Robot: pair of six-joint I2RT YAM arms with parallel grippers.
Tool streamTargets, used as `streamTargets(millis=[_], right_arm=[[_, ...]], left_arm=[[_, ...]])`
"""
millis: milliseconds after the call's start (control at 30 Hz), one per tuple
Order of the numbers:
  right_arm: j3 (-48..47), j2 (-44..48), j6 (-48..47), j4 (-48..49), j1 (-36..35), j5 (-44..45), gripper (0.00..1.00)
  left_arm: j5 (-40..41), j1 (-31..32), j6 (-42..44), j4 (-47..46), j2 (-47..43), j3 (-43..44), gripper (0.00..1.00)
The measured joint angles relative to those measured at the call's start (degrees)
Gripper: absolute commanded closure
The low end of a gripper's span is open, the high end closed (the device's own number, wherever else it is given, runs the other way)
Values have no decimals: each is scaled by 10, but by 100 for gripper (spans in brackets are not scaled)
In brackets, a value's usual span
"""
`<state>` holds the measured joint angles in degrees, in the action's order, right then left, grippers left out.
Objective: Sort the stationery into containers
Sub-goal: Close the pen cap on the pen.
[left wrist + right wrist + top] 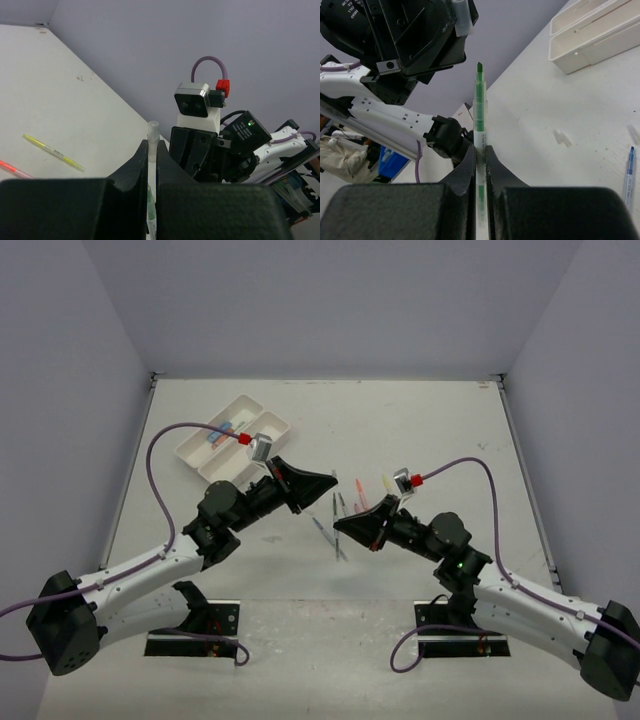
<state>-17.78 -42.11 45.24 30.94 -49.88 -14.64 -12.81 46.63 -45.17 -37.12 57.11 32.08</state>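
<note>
While the right gripper pinches a green marker right of the trays, the left gripper is clamped on a clear cap.

Green marker: green tip, pale barrel with small dark print. Cap clear. Right gripper and left gripper both black. Trays white. Table off-white with faint dark scuffs. Loose pens: yellow pen, red-pink pen, blue pen. Cable purple, with a red plug.
</note>
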Motion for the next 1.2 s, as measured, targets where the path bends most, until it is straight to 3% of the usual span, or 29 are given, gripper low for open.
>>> streamTargets(millis=[1200], right_arm=[[-9,54,-27,-61,0,19,100]], left_arm=[[-22,0,-11,-26,30,-1,100]])
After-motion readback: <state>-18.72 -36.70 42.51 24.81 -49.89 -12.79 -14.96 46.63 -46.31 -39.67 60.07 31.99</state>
